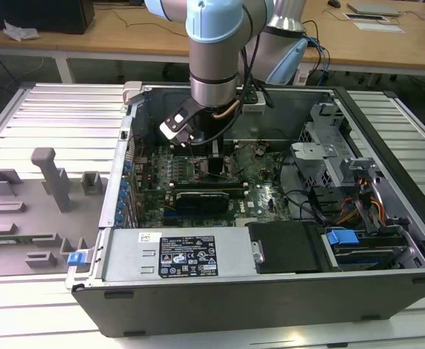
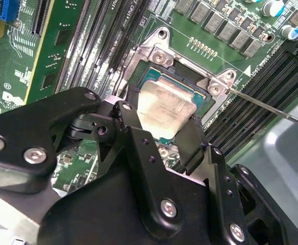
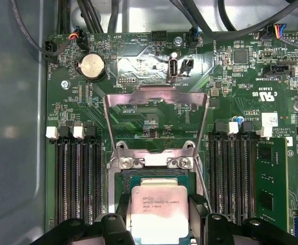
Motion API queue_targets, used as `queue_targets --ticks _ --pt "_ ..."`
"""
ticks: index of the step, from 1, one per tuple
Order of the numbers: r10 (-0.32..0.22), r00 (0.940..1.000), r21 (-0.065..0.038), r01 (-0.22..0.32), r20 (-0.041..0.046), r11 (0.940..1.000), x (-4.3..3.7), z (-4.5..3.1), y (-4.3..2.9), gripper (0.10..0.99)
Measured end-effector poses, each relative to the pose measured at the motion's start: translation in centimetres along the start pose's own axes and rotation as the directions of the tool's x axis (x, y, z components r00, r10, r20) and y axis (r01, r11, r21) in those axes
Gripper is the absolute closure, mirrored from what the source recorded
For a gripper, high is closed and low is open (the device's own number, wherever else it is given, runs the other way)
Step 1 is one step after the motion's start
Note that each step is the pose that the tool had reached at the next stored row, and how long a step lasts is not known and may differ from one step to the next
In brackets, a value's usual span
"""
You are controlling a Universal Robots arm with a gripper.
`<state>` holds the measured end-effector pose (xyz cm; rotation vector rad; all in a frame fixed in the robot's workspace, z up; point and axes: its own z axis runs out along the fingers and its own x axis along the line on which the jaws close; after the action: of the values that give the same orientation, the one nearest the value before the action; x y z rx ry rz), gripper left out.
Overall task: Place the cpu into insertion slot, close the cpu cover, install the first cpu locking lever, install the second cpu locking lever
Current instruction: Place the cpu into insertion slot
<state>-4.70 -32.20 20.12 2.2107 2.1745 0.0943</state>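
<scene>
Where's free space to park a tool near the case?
Free: slatted table between the grey fixtures and its far edge, outside the case. Crowded: inside, the gripper holds the cpu at the insertion slot, memory slots flanking.

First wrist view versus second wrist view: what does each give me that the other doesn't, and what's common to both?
First wrist view: the cpu cover standing open beyond the socket, with a round coin battery past it on the board. Second wrist view: the black linkage arms and their screws behind the fingers. Both wrist views: the cpu at the insertion slot, the gripper closed on its sides, and black memory slots flanking the socket.
</scene>
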Motion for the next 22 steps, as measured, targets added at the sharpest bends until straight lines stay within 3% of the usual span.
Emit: queue_targets --ticks 17,19,20,22 --pt "0.000 1.0000 0.000 0.000 -0.0010 1.0000 0.01 -0.06 0.18 0.549" --pt "0.000 1.0000 0.000 0.000 -0.0010 1.0000 0.01 -0.06 0.19 0.533" --pt "0.000 1.0000 0.000 0.000 -0.0010 1.0000 0.01 -0.06 0.19 0.471" --pt "0.000 1.0000 0.000 0.000 -0.0010 1.0000 0.01 -0.06 0.19 0.471"
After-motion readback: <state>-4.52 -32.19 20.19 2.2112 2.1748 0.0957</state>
